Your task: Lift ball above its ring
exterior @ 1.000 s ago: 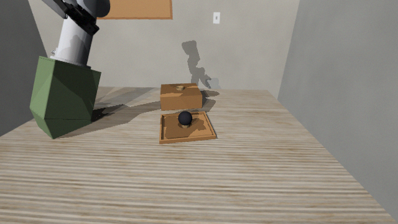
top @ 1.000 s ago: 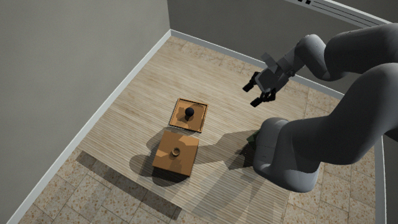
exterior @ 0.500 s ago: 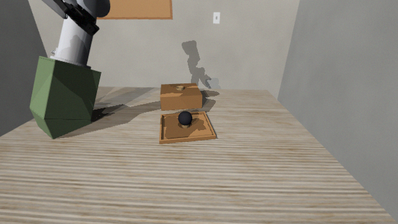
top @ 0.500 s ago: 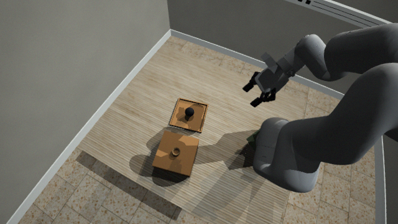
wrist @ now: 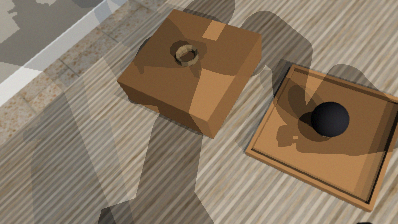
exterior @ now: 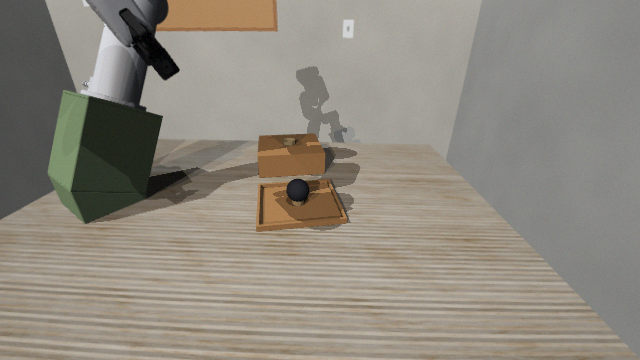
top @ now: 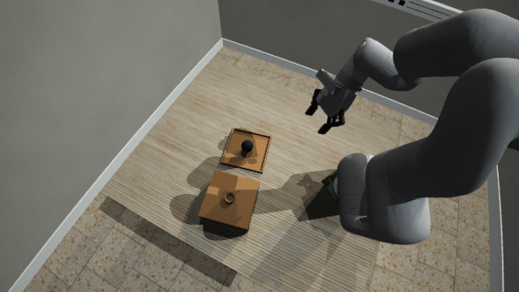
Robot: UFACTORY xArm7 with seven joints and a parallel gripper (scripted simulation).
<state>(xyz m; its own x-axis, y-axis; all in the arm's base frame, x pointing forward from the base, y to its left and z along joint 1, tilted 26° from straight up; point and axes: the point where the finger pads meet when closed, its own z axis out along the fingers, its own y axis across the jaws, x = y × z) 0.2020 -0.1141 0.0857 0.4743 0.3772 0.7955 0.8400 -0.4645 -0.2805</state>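
Note:
A dark ball (top: 246, 145) rests on a small ring in a shallow wooden tray (top: 246, 152). The ball also shows in the exterior view (exterior: 297, 189) and in the wrist view (wrist: 330, 119), where it lies at the right. My gripper (top: 323, 118) is open and empty. It hangs high in the air, well to the right of the tray and apart from the ball. In the exterior view only a dark part of the gripper (exterior: 150, 50) shows at the top left. The fingertips do not show in the wrist view.
A taller wooden block (top: 229, 199) with an empty ring (top: 229, 198) on top stands beside the tray. My arm's green base (exterior: 100, 152) stands on the table. Walls close in at the left and back.

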